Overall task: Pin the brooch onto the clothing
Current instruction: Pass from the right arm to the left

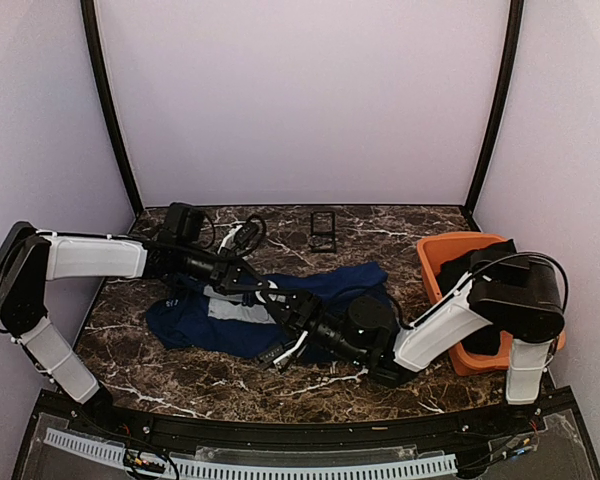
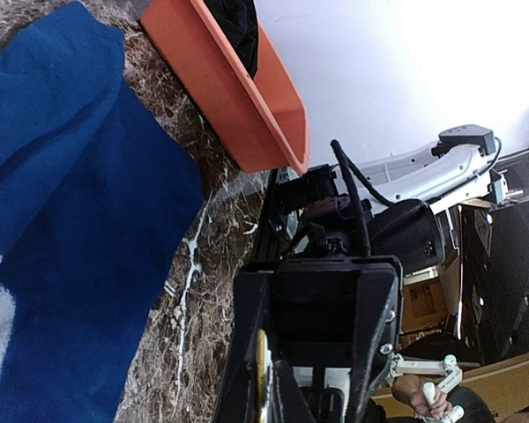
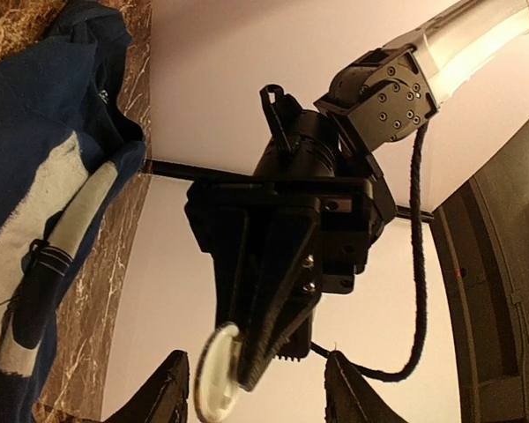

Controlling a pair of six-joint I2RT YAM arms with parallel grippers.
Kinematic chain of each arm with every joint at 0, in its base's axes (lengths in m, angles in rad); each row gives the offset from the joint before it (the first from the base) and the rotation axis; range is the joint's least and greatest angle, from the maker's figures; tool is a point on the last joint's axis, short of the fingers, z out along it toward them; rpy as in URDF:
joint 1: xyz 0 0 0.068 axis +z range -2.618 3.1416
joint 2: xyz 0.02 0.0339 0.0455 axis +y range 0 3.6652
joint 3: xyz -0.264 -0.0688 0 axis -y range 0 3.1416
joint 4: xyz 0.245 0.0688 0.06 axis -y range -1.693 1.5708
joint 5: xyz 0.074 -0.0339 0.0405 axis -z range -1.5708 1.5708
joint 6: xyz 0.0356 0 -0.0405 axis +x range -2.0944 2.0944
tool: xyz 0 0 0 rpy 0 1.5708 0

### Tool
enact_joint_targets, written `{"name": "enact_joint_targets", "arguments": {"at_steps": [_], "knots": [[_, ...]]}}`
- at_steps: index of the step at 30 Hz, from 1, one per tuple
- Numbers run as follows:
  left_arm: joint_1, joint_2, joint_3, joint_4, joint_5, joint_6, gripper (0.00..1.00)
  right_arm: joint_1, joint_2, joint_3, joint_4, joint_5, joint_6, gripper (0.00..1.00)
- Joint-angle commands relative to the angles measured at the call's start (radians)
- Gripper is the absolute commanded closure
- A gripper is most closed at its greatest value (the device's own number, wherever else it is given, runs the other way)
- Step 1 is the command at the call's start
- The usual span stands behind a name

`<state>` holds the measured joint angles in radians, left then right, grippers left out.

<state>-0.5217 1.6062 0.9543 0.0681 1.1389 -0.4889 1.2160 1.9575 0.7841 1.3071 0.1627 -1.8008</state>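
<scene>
The clothing (image 1: 230, 322) is a navy T-shirt with a pale chest print, spread on the marble table; it also shows as the clothing (image 2: 62, 176) and the clothing (image 3: 35, 115). Both arms meet above its middle. My left gripper (image 1: 262, 284) is shut on the brooch (image 3: 216, 377), whose round white back faces the right wrist camera. In the left wrist view the brooch (image 2: 263, 374) shows only as a thin gold edge pinched in my left gripper (image 2: 266, 379). My right gripper (image 3: 257, 395) is open, its fingers (image 3: 163, 397) standing apart on either side of the brooch without touching it.
An orange bin (image 1: 432, 262) holding a black garment (image 1: 480, 268) stands at the right. A small black case (image 1: 323, 232) lies at the back centre.
</scene>
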Motion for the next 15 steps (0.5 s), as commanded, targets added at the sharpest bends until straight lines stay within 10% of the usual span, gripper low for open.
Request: {"name": "enact_joint_targets", "arguments": {"at_steps": [1, 8, 15], "knots": [[0.045, -0.084, -0.049, 0.185, -0.03, -0.094, 0.99, 0.007, -0.081, 0.014, 0.407, 0.058, 0.17, 0.45], [0.078, -0.231, -0.076, 0.325, -0.149, -0.139, 0.99, -0.004, -0.206, 0.045, 0.349, 0.327, 0.675, 0.19], [0.081, -0.303, -0.129, 0.465, -0.299, -0.154, 0.99, -0.079, -0.485, 0.07, -0.37, 0.24, 1.548, 0.18]]}}
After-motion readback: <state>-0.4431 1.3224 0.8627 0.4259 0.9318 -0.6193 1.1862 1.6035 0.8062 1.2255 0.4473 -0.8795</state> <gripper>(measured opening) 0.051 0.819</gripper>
